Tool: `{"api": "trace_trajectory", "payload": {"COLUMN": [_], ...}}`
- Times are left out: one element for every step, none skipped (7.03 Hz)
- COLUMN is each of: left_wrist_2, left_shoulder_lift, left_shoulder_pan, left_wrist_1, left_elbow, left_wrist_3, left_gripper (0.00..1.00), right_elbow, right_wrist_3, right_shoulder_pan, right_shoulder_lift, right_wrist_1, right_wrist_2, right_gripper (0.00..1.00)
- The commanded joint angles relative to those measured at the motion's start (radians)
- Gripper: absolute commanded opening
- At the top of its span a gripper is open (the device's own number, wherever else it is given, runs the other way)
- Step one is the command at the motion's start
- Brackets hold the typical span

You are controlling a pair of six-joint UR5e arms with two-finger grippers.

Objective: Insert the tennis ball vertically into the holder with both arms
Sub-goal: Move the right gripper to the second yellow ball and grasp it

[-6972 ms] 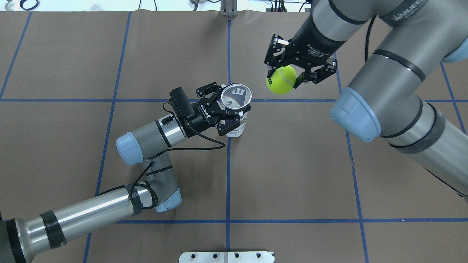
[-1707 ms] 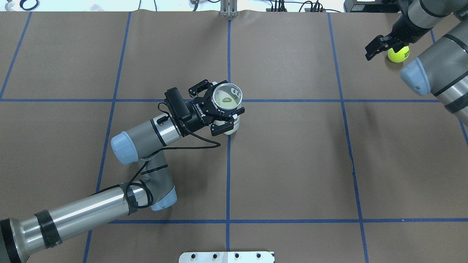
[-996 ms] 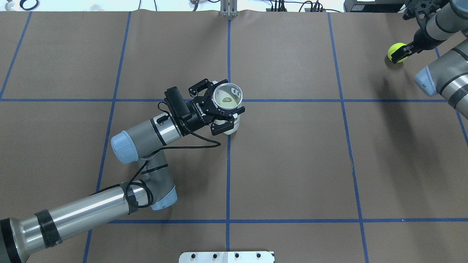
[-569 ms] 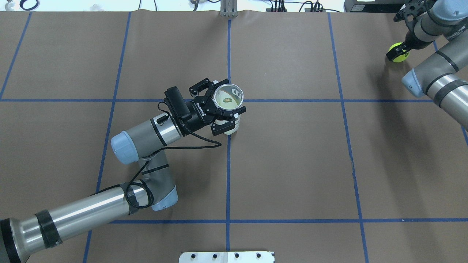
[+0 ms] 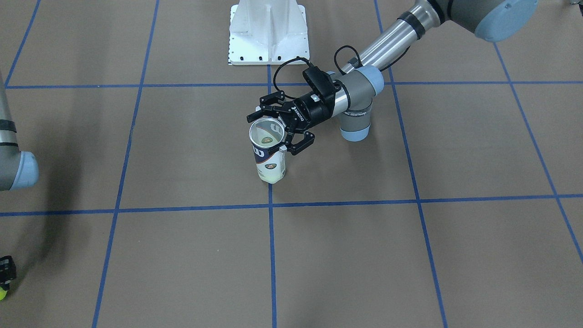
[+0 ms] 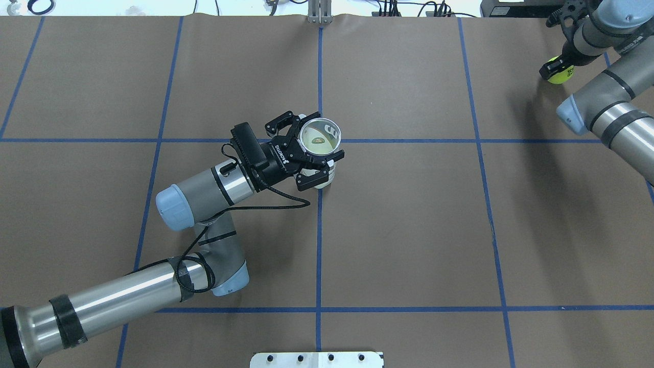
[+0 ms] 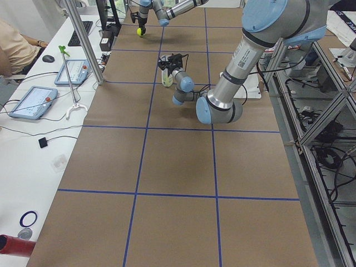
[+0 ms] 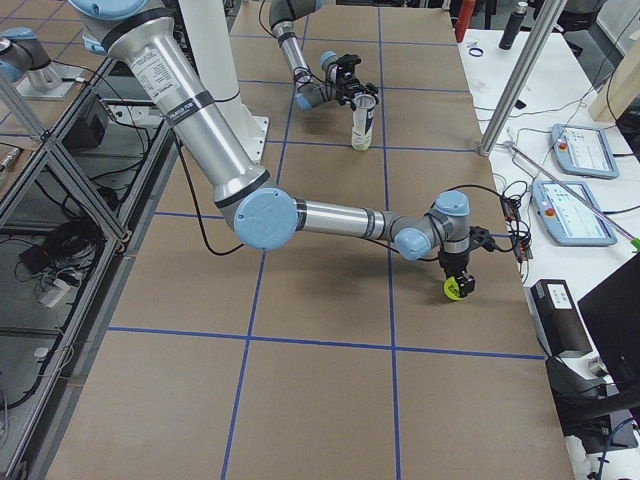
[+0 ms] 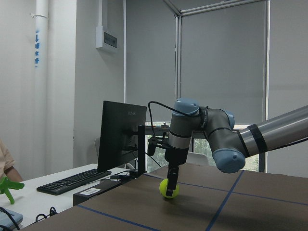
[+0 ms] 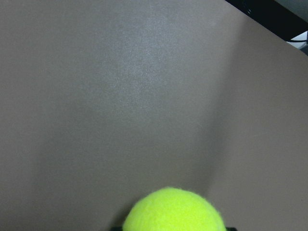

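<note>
The holder (image 6: pixel 327 176), a clear tube with a navy-and-white label, stands upright at the table's middle; it also shows in the front view (image 5: pixel 269 159). A yellow-green ball (image 6: pixel 318 139) lies inside it. My left gripper (image 6: pixel 311 153) is open around the holder just below its silver rim. A second tennis ball (image 6: pixel 559 75) rests on the table at the far right back. My right gripper (image 6: pixel 557 69) points down with its fingers around this ball, as the right side view (image 8: pixel 458 283) and the left wrist view (image 9: pixel 169 185) show. The ball fills the bottom of the right wrist view (image 10: pixel 174 211).
The white base pedestal (image 5: pixel 268 32) is bolted at the robot's edge of the table. A desk with tablets (image 8: pixel 580 150), a metal post (image 8: pixel 515 90) and a black monitor (image 9: pixel 122 137) runs along the far edge, close behind the second ball.
The first ball went from my right gripper into the holder. The right arm swung to the far right back and lowered its fingers around the second ball. The left arm stayed put.
</note>
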Motion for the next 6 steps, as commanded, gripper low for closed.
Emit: {"api": "trace_trajectory", "payload": {"left_wrist_2": [-0.002, 0.0, 0.0, 0.0, 0.0, 0.0], "left_shoulder_lift": [0.0, 0.002, 0.002, 0.002, 0.002, 0.0], "left_shoulder_pan": [-0.001, 0.002, 0.002, 0.002, 0.002, 0.001], "left_wrist_1": [0.0, 0.0, 0.0, 0.0, 0.0, 0.002], "left_elbow": [0.0, 0.0, 0.0, 0.0, 0.0, 0.0], "left_wrist_3": [-0.001, -0.001, -0.001, -0.001, 0.001, 0.001], "left_gripper": [0.98, 0.98, 0.98, 0.98, 0.98, 0.98], "right_elbow": [0.212, 0.357, 0.443, 0.517, 0.596, 0.679], "right_wrist_3": [0.044, 0.125, 0.246, 0.375, 0.531, 0.681], "right_shoulder_pan": [0.044, 0.047, 0.047, 0.04, 0.018, -0.028], "right_shoulder_lift": [0.001, -0.005, -0.01, -0.011, -0.013, -0.014], "right_wrist_1": [-0.237, -0.355, -0.382, -0.384, -0.387, -0.392], "right_wrist_2": [0.137, 0.237, 0.33, 0.4, 0.437, 0.437], "right_gripper": [0.0, 0.0, 0.0, 0.0, 0.0, 0.0]}}
